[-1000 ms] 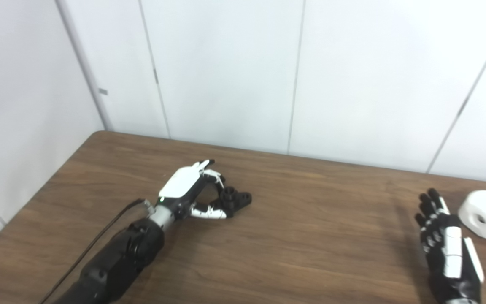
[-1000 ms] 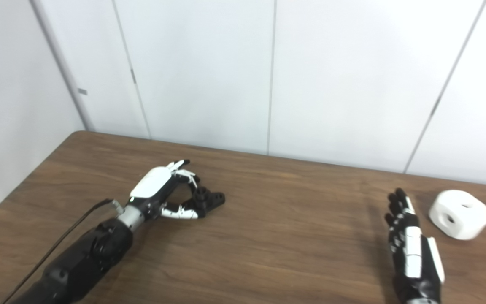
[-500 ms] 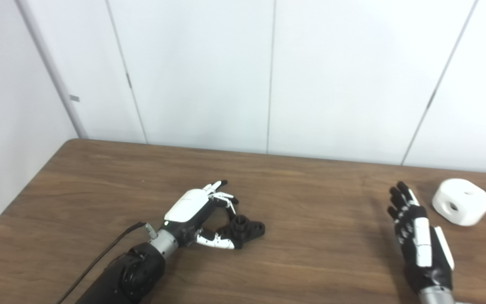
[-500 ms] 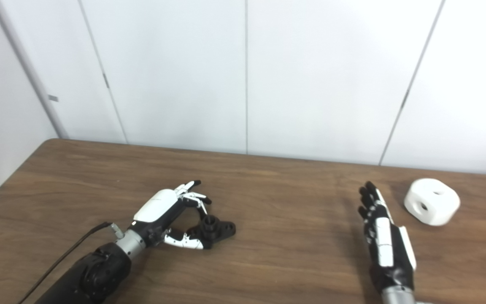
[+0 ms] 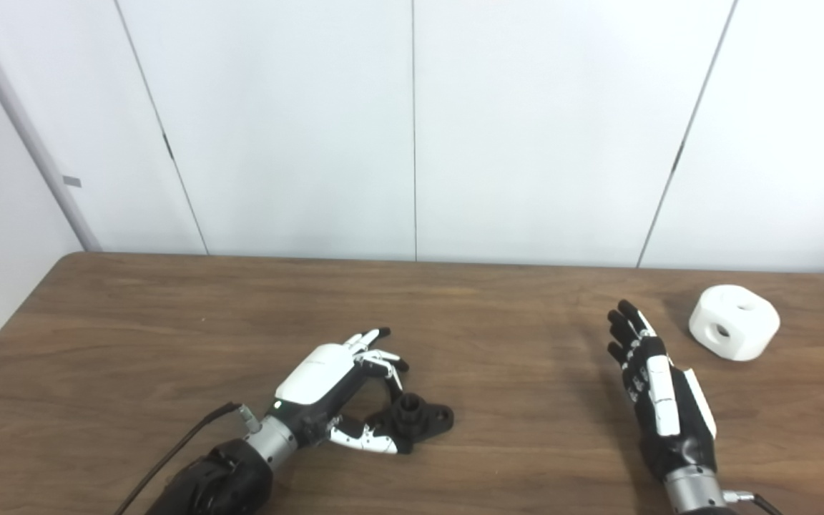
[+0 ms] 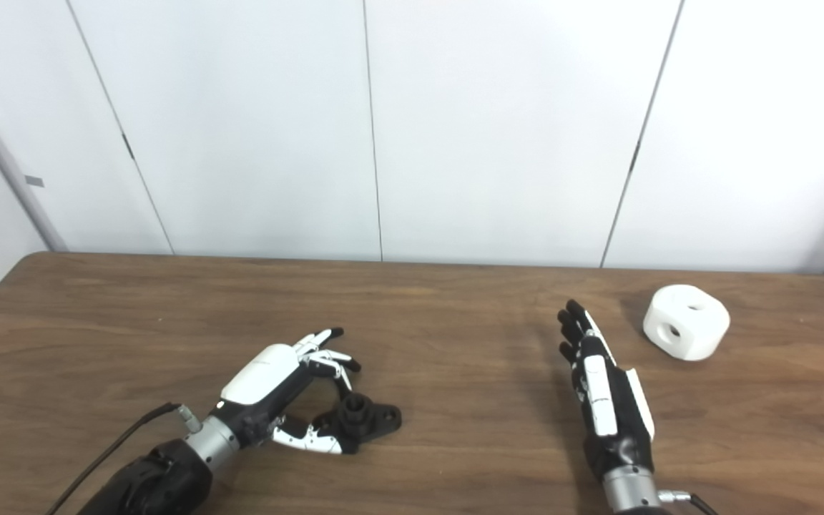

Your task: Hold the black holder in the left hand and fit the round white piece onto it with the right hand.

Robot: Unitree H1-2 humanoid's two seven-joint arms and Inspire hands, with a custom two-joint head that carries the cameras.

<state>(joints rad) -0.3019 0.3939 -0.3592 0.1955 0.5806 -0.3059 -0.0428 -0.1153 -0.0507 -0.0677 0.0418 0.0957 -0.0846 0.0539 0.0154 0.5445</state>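
Fingers (image 5: 383, 361) of the left hand (image 5: 326, 386) are closed around the black holder (image 5: 415, 418), gripping it, while the right hand (image 5: 659, 393) stays spread, short of the round white piece (image 5: 734, 322).

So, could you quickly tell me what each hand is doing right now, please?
Left hand: closed on the black holder, holding it between thumb and fingers.
Right hand: open, holding nothing, short of the round white piece.
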